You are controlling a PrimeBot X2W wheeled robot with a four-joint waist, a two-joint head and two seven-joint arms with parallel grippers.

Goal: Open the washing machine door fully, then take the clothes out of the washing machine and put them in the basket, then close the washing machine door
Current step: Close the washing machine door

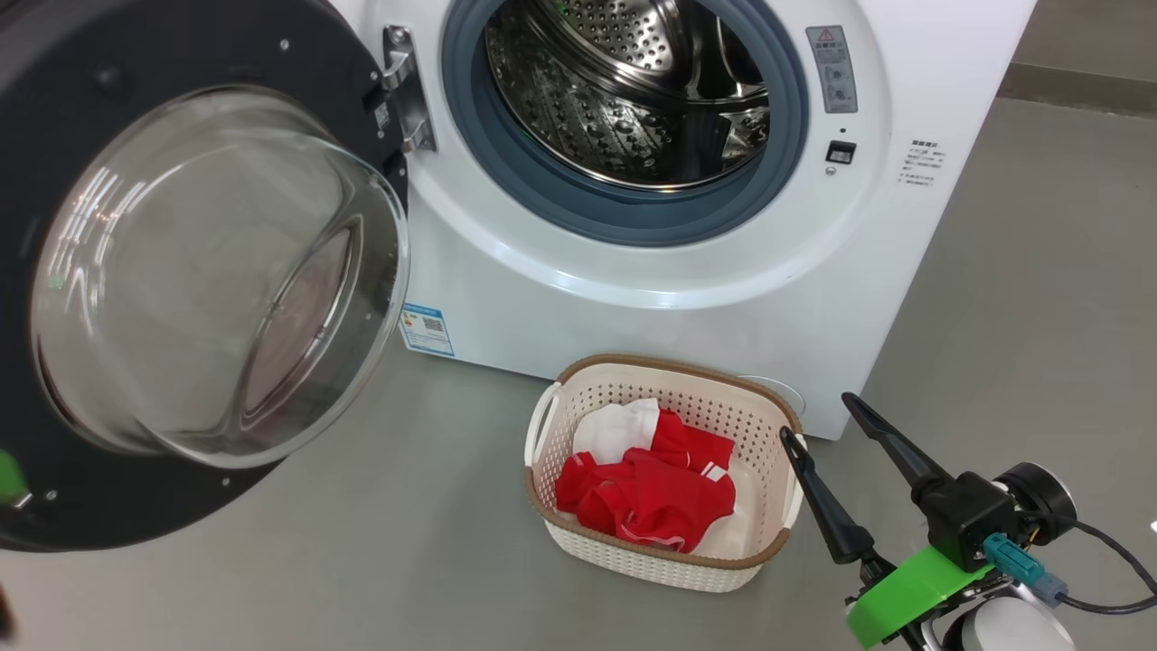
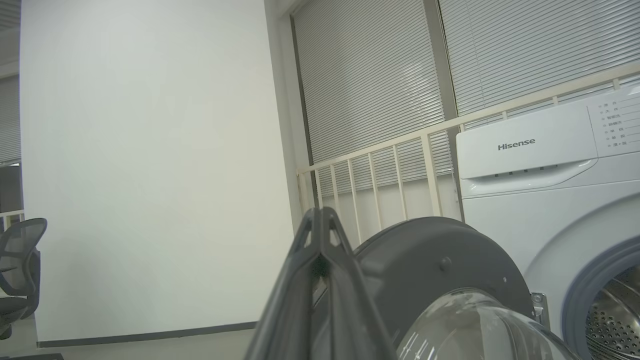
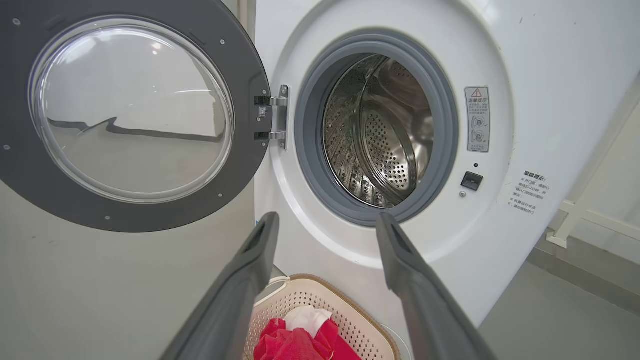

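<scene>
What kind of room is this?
Probably an office or lab rather than a home laundry: a washing machine stands on a plain grey floor, with an office chair and big window blinds.

Pretty sure I'm in an office or some test space, not somebody's laundry room. The washing machine (image 1: 687, 298) just stands out on a smooth grey floor (image 1: 407, 561), the sort you get in commercial buildings. From my left wrist I can see a big plain white wall (image 2: 150, 175) with a dark baseboard (image 2: 150, 336), tall grey slatted blinds (image 2: 370, 90), a cream railing (image 2: 430, 165) running in front of them, and a black mesh office chair (image 2: 20, 260) off at the edge. The homey bit is the small laundry basket (image 1: 664, 565) on the floor.
</scene>
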